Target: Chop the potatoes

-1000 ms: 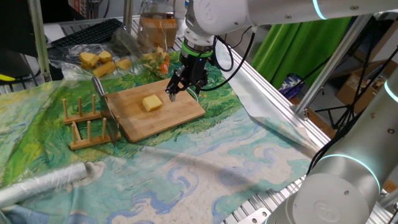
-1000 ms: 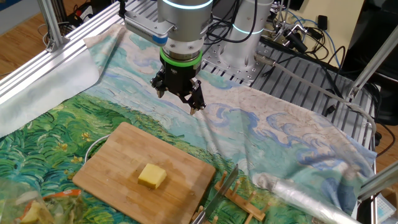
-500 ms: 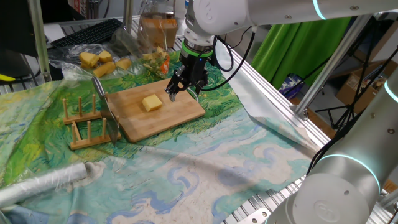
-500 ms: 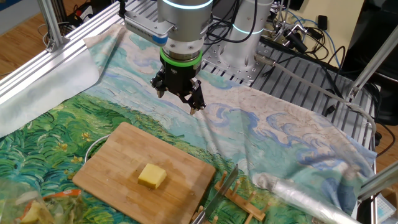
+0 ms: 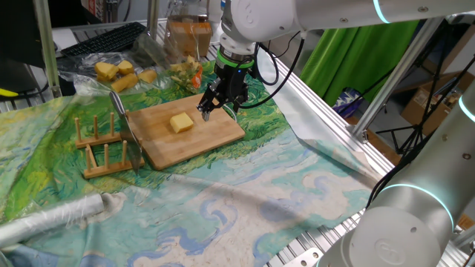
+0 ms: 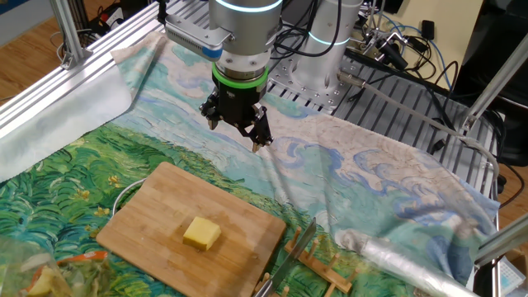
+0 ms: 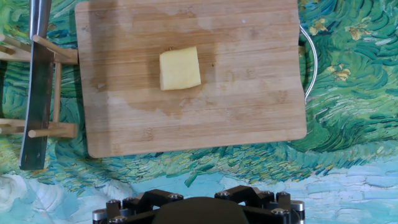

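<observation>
Hand view: we noted the potato chunk (image 7: 180, 68) at upper centre on the cutting board (image 7: 249, 106), knife (image 7: 35, 87) racked far left; jaws released, empty, at bottom edge.

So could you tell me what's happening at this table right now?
The arm is set up to chop a potato, but cutting hasn't started. One whole potato chunk sits on the wooden board. The gripper hangs open and empty above the painted cloth, beside the board, touching nothing. The knife rests in its wooden rack next to the board.
</observation>
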